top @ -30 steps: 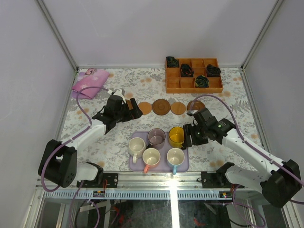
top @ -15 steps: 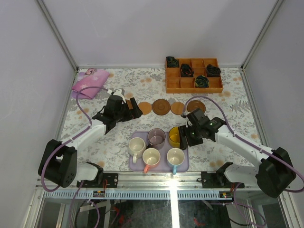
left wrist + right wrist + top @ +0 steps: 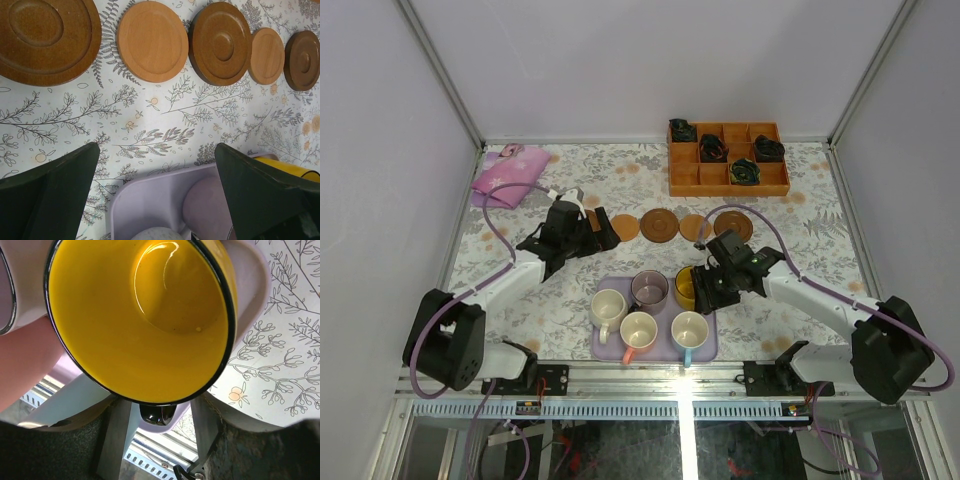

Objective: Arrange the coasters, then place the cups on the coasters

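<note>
Five brown wooden coasters (image 3: 152,41) lie in a row (image 3: 660,224); the leftmost is mostly hidden under my left arm in the top view. Five cups stand on the lilac tray (image 3: 704,347): cream (image 3: 608,305), mauve (image 3: 649,288), yellow (image 3: 140,315), pink-handled (image 3: 638,330) and blue-handled (image 3: 689,330). My left gripper (image 3: 156,147) hangs open and holds nothing, between the coaster row and the tray's far corner (image 3: 145,200). My right gripper (image 3: 159,412) is at the yellow cup (image 3: 686,288), its fingers on either side of the dark handle (image 3: 157,413) with gaps showing.
An orange-brown compartment box (image 3: 772,184) with black cable bundles (image 3: 747,172) stands at the back right. A pink cloth (image 3: 508,172) lies at the back left. The right arm's mauve cable (image 3: 760,207) arcs over the rightmost coaster (image 3: 733,224). Enclosure walls close in the sides.
My right arm has slid left up to the yellow cup, and its jaws have narrowed around the handle. The left arm and the coasters have not moved.
</note>
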Robot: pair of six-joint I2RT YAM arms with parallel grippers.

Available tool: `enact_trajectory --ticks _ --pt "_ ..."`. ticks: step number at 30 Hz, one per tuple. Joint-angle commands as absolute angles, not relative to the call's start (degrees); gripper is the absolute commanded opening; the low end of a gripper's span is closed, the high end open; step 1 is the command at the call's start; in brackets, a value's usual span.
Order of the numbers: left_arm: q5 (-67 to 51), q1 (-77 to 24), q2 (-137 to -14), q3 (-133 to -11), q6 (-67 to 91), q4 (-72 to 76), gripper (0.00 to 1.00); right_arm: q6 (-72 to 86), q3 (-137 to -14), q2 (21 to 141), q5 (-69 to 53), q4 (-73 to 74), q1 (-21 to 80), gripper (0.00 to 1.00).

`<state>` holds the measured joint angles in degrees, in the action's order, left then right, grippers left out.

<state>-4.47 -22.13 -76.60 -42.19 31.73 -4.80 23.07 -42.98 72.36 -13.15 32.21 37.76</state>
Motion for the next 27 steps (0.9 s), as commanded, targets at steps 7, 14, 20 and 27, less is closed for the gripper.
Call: enact_trajectory --ticks 7,14,20,27 --pt "-3.92 -22.41 -77.99 -43.44 32.52 -2.64 1.00 22.10 -43.34 73.37 -13.65 29.17 38.67 0.40" --pt "-3.67 -22.42 -78.17 -43.69 32.78 -2.64 1.00 20.81 -43.81 73.32 -12.76 30.35 38.72 0.15" --pt "-3.41 -22.41 -78.31 -43.35 33.13 -1.95 1.00 19.87 -45.17 71.52 -9.53 31.54 38.82 0.00" --pt "-2.91 -22.41 -78.58 -43.69 33.22 -1.12 1.00 20.38 -48.65 68.02 -3.09 31.61 38.82 0.00"
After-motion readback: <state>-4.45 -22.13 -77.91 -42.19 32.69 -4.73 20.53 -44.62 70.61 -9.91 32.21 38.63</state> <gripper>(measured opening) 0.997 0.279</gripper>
